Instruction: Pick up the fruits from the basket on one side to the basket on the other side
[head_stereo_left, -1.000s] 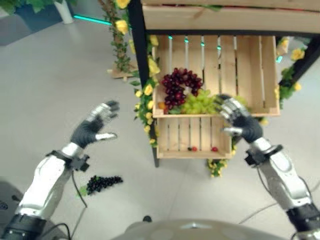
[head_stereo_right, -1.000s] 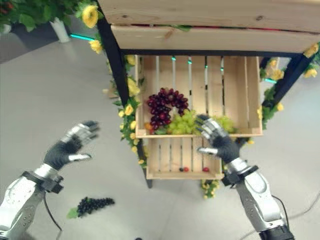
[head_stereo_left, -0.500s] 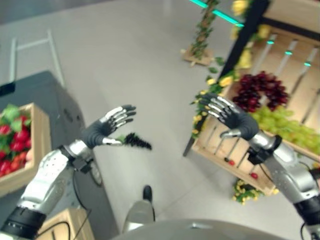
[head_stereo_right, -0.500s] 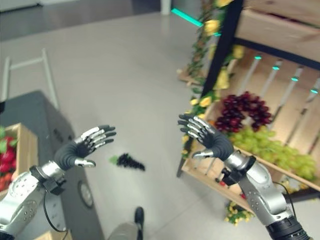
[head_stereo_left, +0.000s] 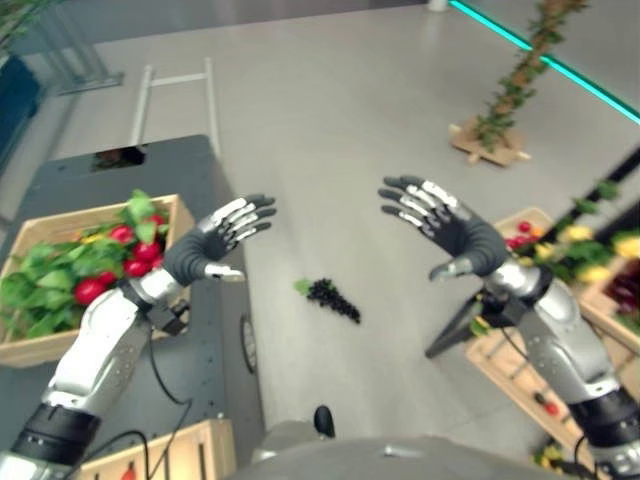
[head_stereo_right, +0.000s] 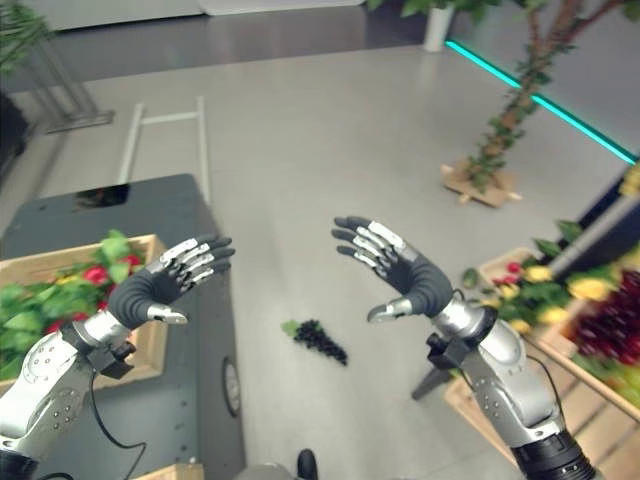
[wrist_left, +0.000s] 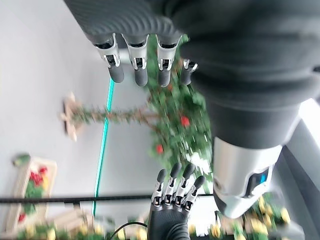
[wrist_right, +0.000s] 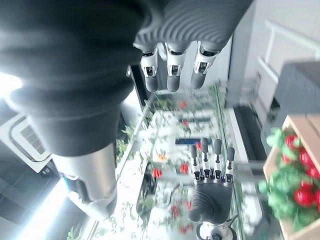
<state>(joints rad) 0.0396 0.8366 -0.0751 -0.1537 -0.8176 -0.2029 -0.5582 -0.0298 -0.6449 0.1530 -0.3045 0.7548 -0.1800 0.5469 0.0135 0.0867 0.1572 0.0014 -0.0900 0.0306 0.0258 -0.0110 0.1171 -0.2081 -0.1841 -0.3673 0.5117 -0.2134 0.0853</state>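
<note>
We see both hands raised in the air, palms facing each other, nothing between them. The left hand (head_stereo_left: 205, 248) hangs over the edge of the dark table (head_stereo_left: 120, 180), its fingers straight and spread, thumb apart. The right hand (head_stereo_left: 452, 232) matches it, also spread and holding nothing. Each wrist view shows its own fingers straight, with the other hand facing them.

On the left, a wooden crate (head_stereo_left: 30, 345) on the dark table holds red fruit (head_stereo_left: 128, 258) among green leaves. On the right, low wooden crates (head_stereo_left: 530, 370) on a stand carry red fruit and yellow flowers, with dark red grapes (head_stereo_right: 612, 328) at the edge of view.

A bunch of dark grapes (head_stereo_left: 332, 298) with a green leaf lies on the grey floor (head_stereo_left: 340, 120) between the hands, well below them. It belongs in neither crate at present.

We judge the bunch light, soft and easily crushed; berries likely shed if squeezed or dragged. Best hold is probably at the stem end by the leaf, or cupped from beneath. The round red fruit looks firmer and smoother and may roll, so we would wrap the fingers fully around it.
</note>
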